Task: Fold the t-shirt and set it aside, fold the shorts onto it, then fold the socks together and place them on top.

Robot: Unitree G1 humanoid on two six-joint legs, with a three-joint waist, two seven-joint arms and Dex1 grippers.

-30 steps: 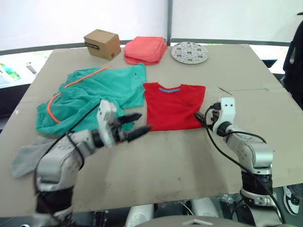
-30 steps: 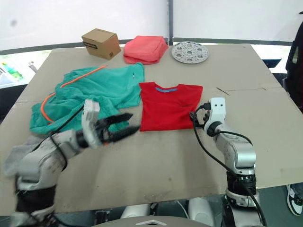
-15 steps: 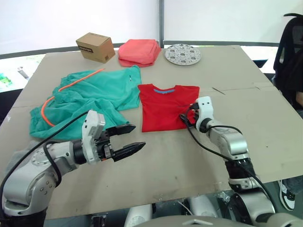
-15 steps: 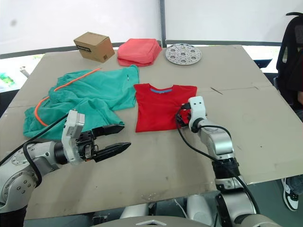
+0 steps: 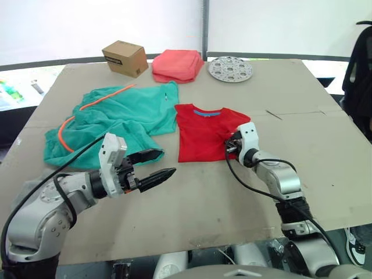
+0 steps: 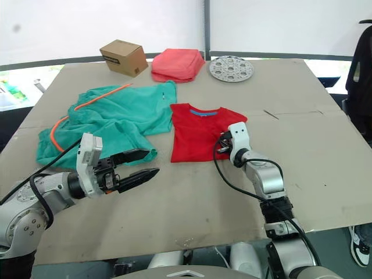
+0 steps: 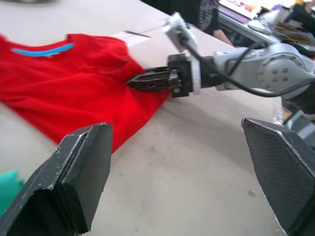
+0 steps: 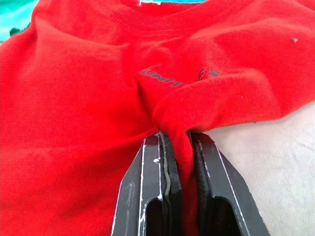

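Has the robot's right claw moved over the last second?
Yes. The right gripper has slid from beside the t-shirt onto its edge, now pinching the fabric.

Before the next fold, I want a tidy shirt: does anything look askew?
Yes. The right gripper has pinched a ridge of the t-shirt, so wrinkles run toward its chest. The shorts lie rumpled beside it.

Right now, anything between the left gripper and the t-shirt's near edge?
Nothing visible. The left gripper is open over bare cardboard tabletop, with open surface between it and the red t-shirt. The teal shorts lie beside that line on the robot's left. The right gripper is shut on the t-shirt's right edge.
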